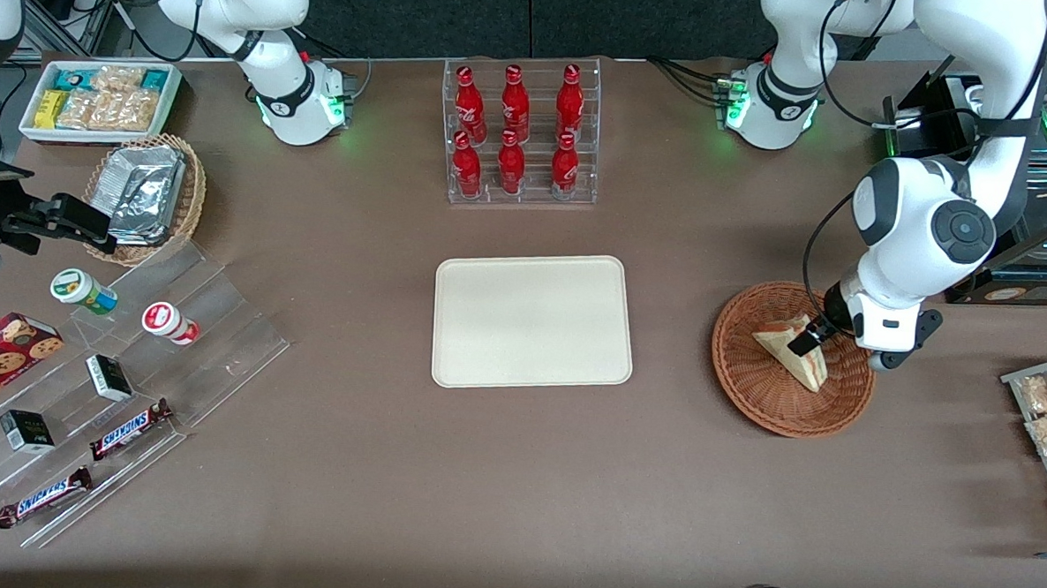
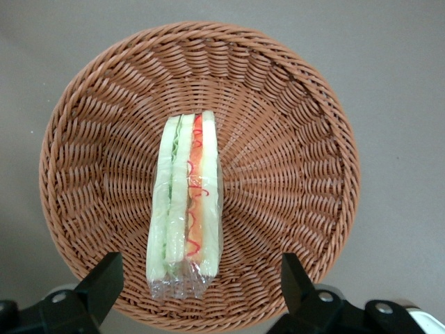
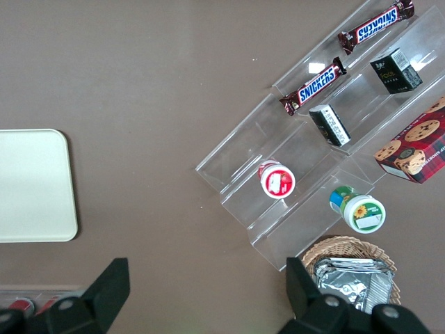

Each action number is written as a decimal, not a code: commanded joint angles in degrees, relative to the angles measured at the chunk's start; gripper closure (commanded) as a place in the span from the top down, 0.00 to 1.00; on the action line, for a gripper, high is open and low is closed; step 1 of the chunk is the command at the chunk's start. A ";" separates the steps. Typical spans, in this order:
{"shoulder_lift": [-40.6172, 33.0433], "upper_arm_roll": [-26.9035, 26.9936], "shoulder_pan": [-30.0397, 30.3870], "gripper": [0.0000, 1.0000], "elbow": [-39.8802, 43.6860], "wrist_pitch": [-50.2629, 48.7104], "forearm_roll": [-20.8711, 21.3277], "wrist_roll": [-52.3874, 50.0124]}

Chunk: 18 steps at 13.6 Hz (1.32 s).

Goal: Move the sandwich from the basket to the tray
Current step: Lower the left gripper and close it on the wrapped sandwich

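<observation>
While I hold the left arm over the basket [image 1: 791, 359], the gripper [image 1: 815, 335] hangs just above the sandwich [image 1: 795, 348], fingers spread wide, nothing in them. Wrist view confirms it: one finger [image 2: 104, 278] each side of the wedge, clear gaps both ways, no contact that I can see. Sandwich [image 2: 186, 209] stands on edge in clear wrap, filling edge up, lying across the middle of the basket [image 2: 299, 125]. I judge that pose suits a straight pinch across the bread faces, which is why the jaws straddle it.

Step in hand, as I read it: descend and close. Nothing lifted yet.

Basket rim is low and the wedge stands above it, so lift-out should clear easily. Wrap looks slick and the bread soft; a hard squeeze could crush it.

Tray [image 1: 533, 321] sits bare near the table centre, well apart from the basket, toward the parked arm's end. Open brown table between them, no obstacles on that path. Farther from the front camera, the bottle rack [image 1: 520, 133] stands near the tray's edge but off the transfer line.
</observation>
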 commanded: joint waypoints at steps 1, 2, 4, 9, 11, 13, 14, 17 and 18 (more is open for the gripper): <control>0.29 0.30 -0.26 1.00 -1.10 1.34 -0.36 -1.10; 0.55 0.39 -0.17 1.00 -1.54 1.43 -0.36 -1.19; 0.90 0.39 -0.17 1.00 -1.72 1.43 -0.36 -1.27; 3.88 0.48 -0.26 1.00 -1.72 2.13 0.08 -1.27; 5.12 0.48 -0.26 1.00 -1.72 3.70 0.17 -1.10; 6.00 0.48 -0.17 1.00 -1.54 4.24 1.65 -1.01; 6.00 0.48 -0.17 0.98 -1.54 4.68 2.88 -1.01; 5.83 0.39 -0.26 0.50 -0.84 4.68 2.90 -1.27; 5.82 0.39 -0.26 0.34 -0.41 4.68 2.64 -1.53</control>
